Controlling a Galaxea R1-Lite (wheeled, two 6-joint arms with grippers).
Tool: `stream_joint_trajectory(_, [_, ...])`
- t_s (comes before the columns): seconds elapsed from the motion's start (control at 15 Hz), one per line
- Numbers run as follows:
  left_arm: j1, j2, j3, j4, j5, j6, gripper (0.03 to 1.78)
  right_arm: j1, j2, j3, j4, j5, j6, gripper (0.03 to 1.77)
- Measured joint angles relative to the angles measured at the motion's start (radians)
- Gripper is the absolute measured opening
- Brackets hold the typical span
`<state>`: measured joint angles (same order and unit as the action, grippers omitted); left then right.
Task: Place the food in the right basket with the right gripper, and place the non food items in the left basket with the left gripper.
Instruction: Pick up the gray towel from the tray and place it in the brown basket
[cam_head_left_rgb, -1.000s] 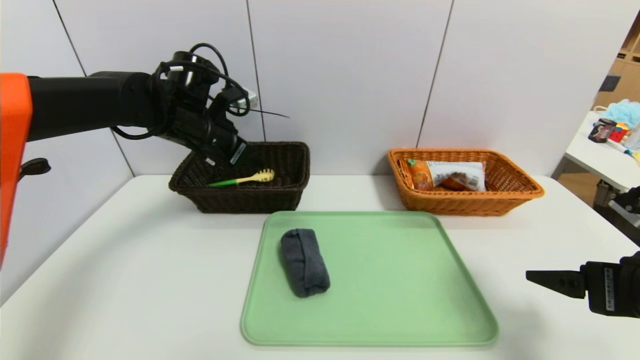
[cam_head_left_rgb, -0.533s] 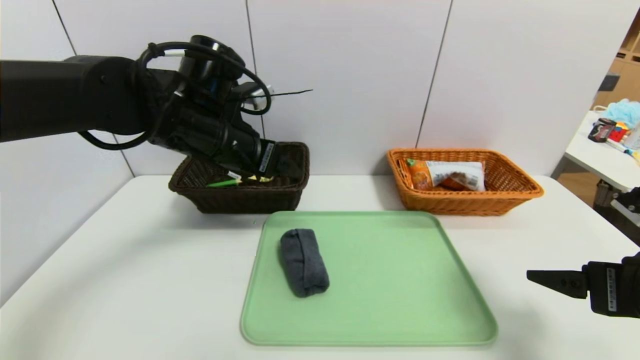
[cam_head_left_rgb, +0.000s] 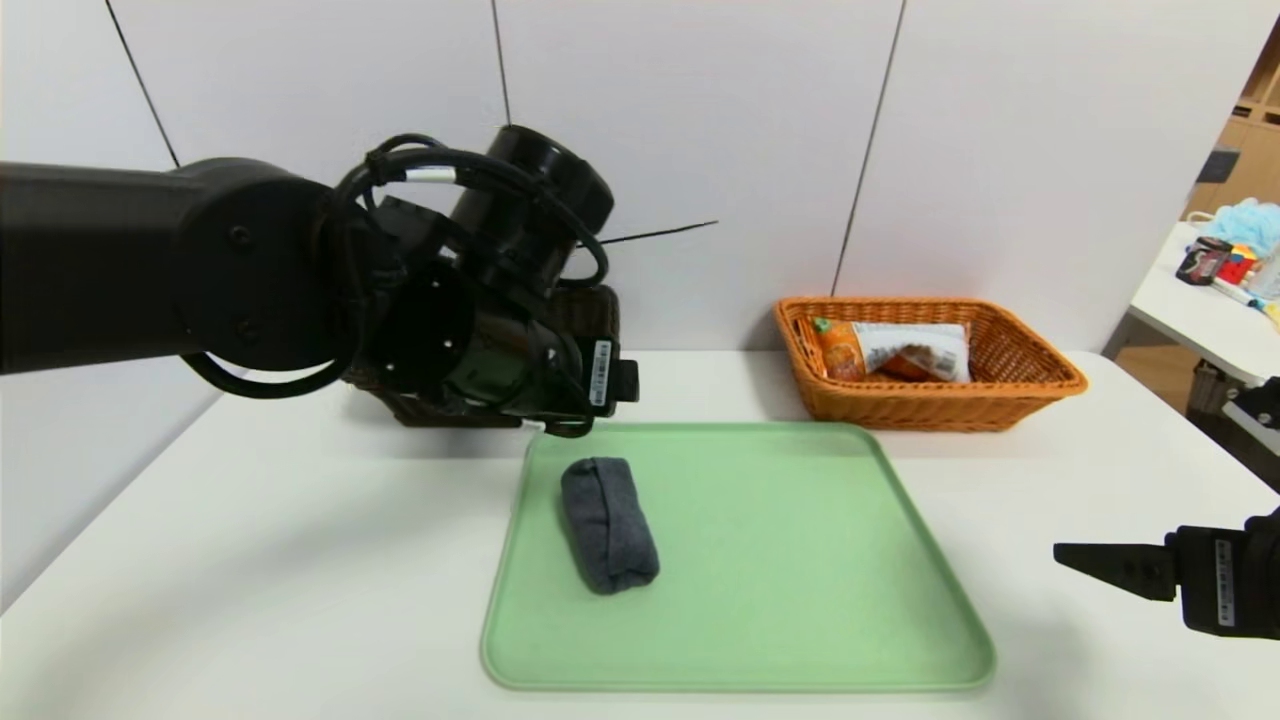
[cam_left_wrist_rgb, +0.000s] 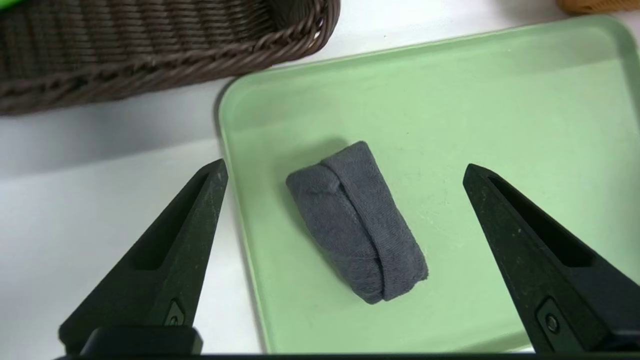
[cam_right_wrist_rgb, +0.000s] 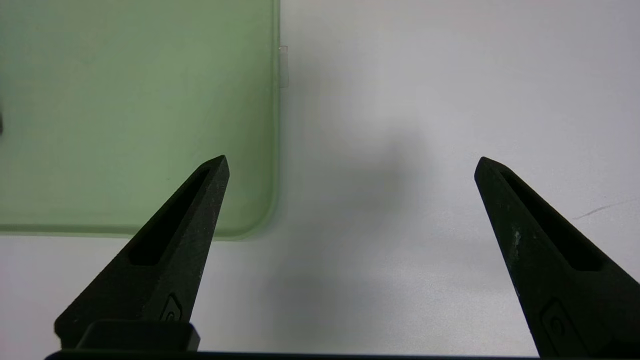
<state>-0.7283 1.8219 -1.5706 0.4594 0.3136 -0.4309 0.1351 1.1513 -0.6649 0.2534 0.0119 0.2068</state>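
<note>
Head view: the left claw (cam_head_left_rgb: 600, 385) hangs in the left-centre of the frame, above the far-left corner of the green tray (cam_head_left_rgb: 800, 640) and in front of the dark basket (cam_head_left_rgb: 590, 310), which it mostly hides; the fork cannot be seen here. Its fingers are not readable from this angle. The grey cloth (cam_head_left_rgb: 608, 523) lies on the tray's left half, below the claw in the frame, apparently the last item to sort. The snack bag (cam_head_left_rgb: 900, 350) rests in the orange basket (cam_head_left_rgb: 1040, 385) at upper right, so the food half of the job looks done. The right claw (cam_head_left_rgb: 1100, 562) sits low at the right edge over the white surface (cam_head_left_rgb: 250, 560), out of the way, probably because its share is finished.

Left wrist view: the left claw (cam_left_wrist_rgb: 345, 170) is spread wide and empty, its two fingers (cam_left_wrist_rgb: 175, 250) standing either side of the cloth (cam_left_wrist_rgb: 355, 225), which lies slanted at centre frame, well below them. That framing suggests a line-up for a grab across the roll's narrow width. The tray (cam_left_wrist_rgb: 500, 100) fills the right; the dark basket (cam_left_wrist_rgb: 150, 55) crosses the upper left.

Right wrist view: the right claw (cam_right_wrist_rgb: 350, 165) is wide and empty above bare surface (cam_right_wrist_rgb: 400, 100), with the tray's (cam_right_wrist_rgb: 125, 125) corner at upper left.
</note>
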Motion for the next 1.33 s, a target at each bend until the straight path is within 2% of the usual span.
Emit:
stream_joint_trajectory(0.27, [-0.053, 0.054, 0.02, 0.004, 0.147, -0.185, 1.68, 0.001, -0.001, 0.0, -0.001, 0.0, 0.003, 1.7])
stream_joint_trajectory(0.4, [-0.071, 0.084, 0.028, 0.007, 0.178, -0.256, 1.69, 0.001, -0.001, -0.001, -0.001, 0.0, 0.002, 1.7])
stream_joint_trajectory(0.93, [-0.104, 0.157, 0.099, 0.006, 0.18, -0.371, 1.69, 0.001, -0.001, -0.003, -0.002, 0.0, 0.0, 1.7])
stream_joint_trajectory(1.33, [-0.132, 0.207, 0.093, 0.0, 0.173, -0.406, 1.69, 0.009, -0.001, -0.006, -0.001, 0.0, 0.001, 1.7])
